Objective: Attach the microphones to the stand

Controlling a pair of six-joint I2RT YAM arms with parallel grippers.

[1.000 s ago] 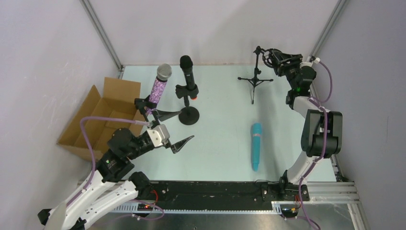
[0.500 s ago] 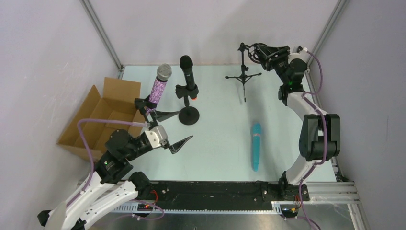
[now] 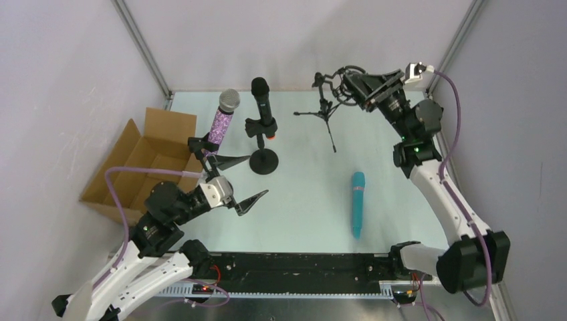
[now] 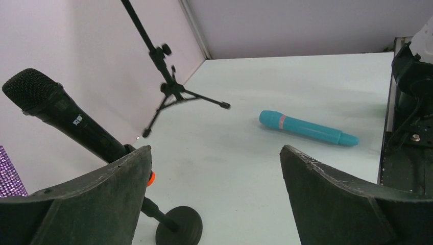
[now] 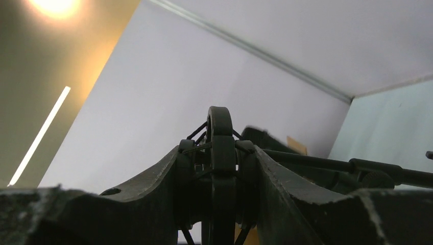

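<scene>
The right end effector [image 3: 348, 87] is clamped on the ring mount at the top of the tripod stand [image 3: 325, 115], which tilts over the far middle of the table [image 3: 301, 200]. The left end effector [image 3: 260, 175] hangs wide open at near left. The blue mic [image 3: 358, 204] lies flat at near right, untouched. The purple mic [image 3: 224, 120] and black mic [image 3: 263, 103] sit clipped in 2 stands at far left.
</scene>
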